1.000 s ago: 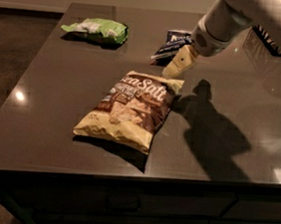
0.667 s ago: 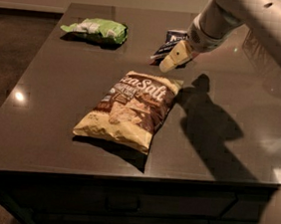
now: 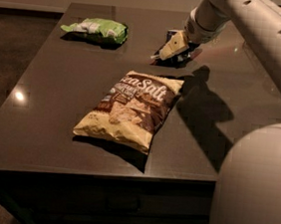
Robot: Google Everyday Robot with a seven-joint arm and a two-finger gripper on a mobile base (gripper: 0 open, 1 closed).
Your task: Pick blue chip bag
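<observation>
Hand [image 3: 160, 55] sits low on the blue chip bag [image 3: 170, 34] at the far side of the table [image 3: 56, 100]; whether it grips, I cannot tell. From this bag, the tan bag [image 3: 131, 108] lies at 7 o'clock and the green bag [image 3: 96, 28] at 9 o'clock.

On a table [image 3: 56, 100], a large bag [image 3: 130, 110] lies centre-front, another bag [image 3: 96, 28] far-left, the gripper [image 3: 169, 49] over the small chip bag [image 3: 182, 60] behind it.

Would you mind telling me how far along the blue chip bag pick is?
Done: the gripper is at the blue chip bag, beyond the tan Sea Salt bag. In hand: the grasp itself; whether the gripper grips yet, I cannot tell. Left: lifting, since the bag lies on the table.
</observation>
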